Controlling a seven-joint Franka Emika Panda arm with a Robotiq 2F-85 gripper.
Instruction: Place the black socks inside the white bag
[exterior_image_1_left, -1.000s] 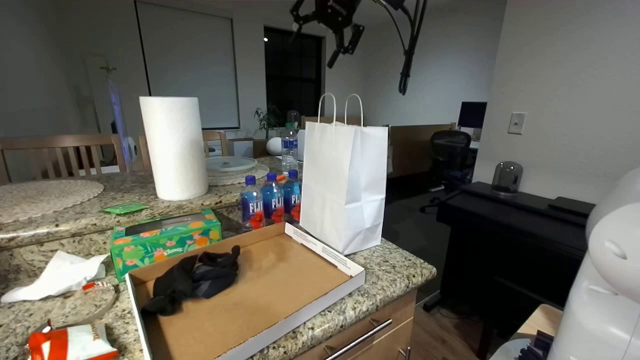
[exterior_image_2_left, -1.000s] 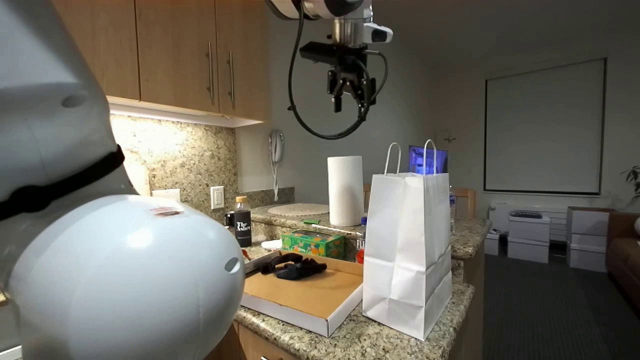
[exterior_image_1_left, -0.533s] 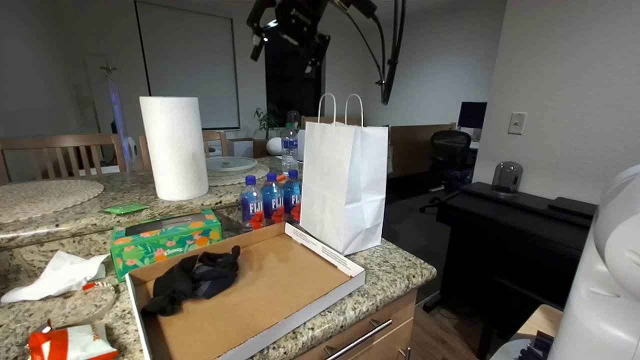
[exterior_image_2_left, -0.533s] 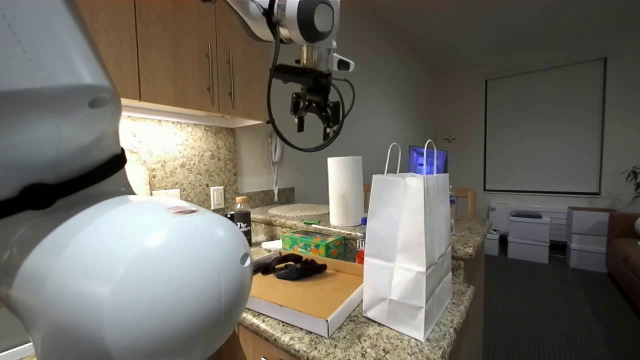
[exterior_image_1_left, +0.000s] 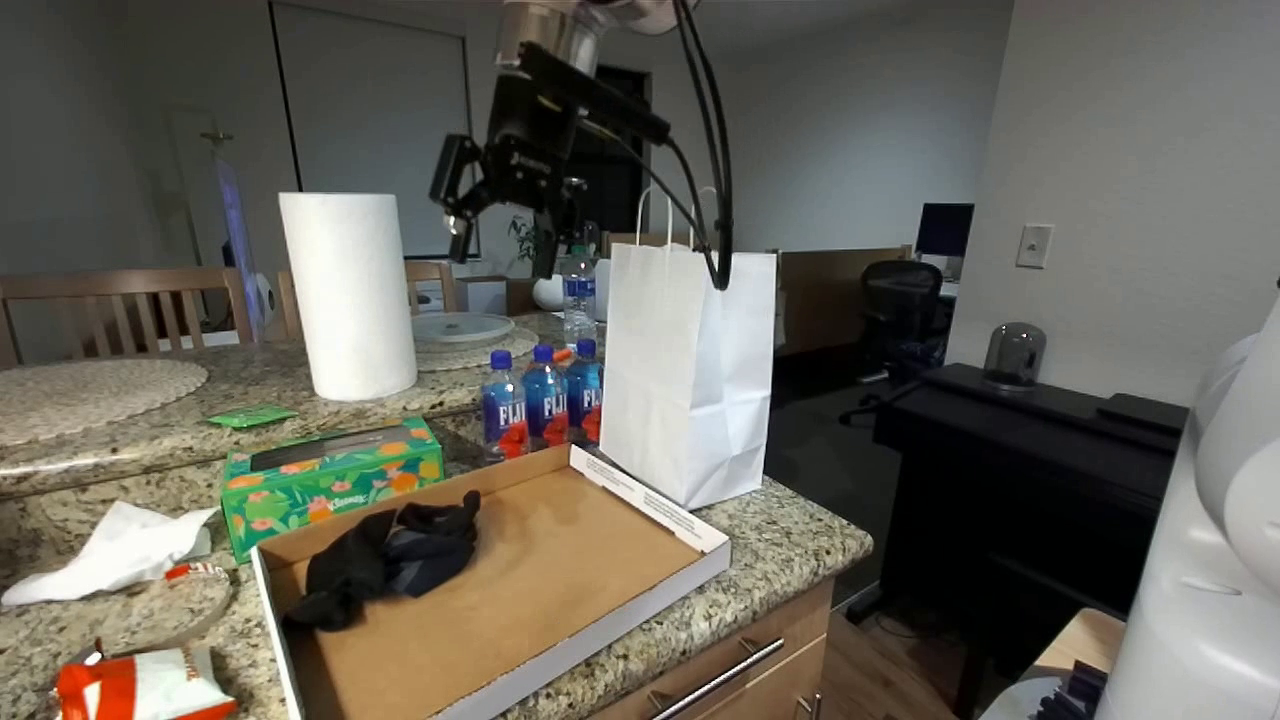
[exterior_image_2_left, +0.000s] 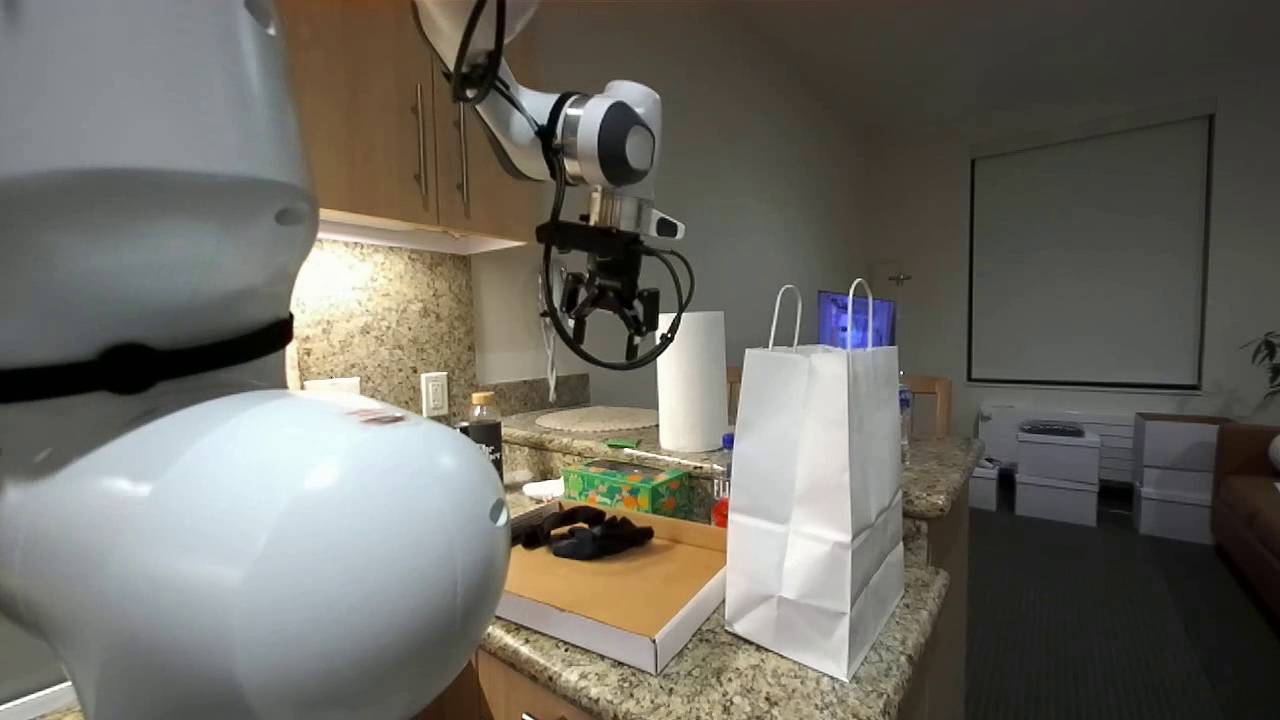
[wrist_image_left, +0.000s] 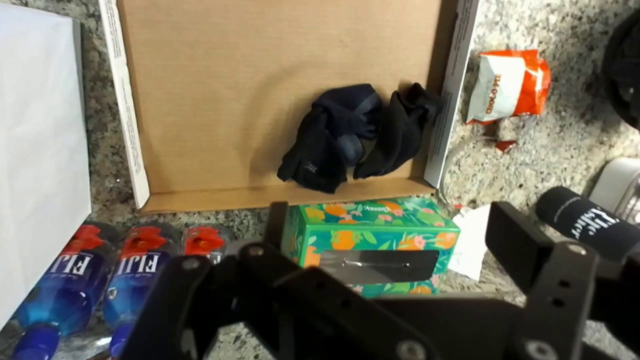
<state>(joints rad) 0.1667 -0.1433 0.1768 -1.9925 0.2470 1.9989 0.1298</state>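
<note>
Speckled counter (exterior_image_1_left: 800, 535), dim room (exterior_image_1_left: 850, 130); black socks (exterior_image_1_left: 385, 555) in a cardboard tray (exterior_image_1_left: 570, 560), well below the gripper (exterior_image_1_left: 503, 252), with jaws wide apart.

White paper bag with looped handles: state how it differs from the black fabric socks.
The white paper bag stands upright on the speckled granite counter; the black fabric socks lie crumpled in the shallow brown cardboard tray. The bag is far larger than the socks. The bag has flat sides; the socks, loose folds. Both are outside the open black claw.
</note>
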